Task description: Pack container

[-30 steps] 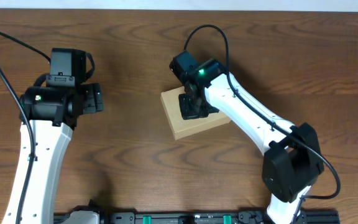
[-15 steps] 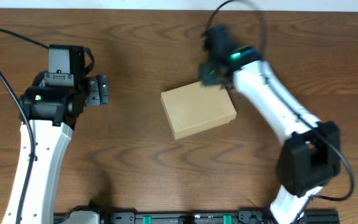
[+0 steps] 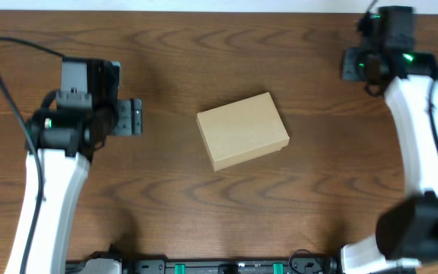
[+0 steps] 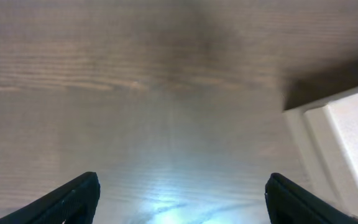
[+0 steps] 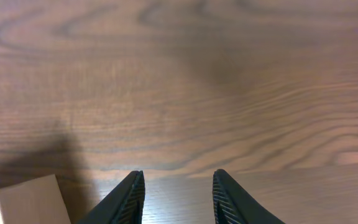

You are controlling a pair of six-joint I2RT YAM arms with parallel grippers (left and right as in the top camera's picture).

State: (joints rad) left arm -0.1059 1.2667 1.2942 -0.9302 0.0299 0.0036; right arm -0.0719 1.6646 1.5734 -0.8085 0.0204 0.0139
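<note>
Right tool withdrawn from container, slightly parted, left tool spread wide, container long axis left-right, tilted.

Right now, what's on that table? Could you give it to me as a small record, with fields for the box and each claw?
box: container, plain tan cardboard, lid flat and apparently shut
box position: mid-table, between the two arms, touching neither
surface: table, brown wood grain
left claw: left gripper, open, empty, to the left of the container
right claw: right gripper, open, empty, near the far right of the table
held items: none
</note>
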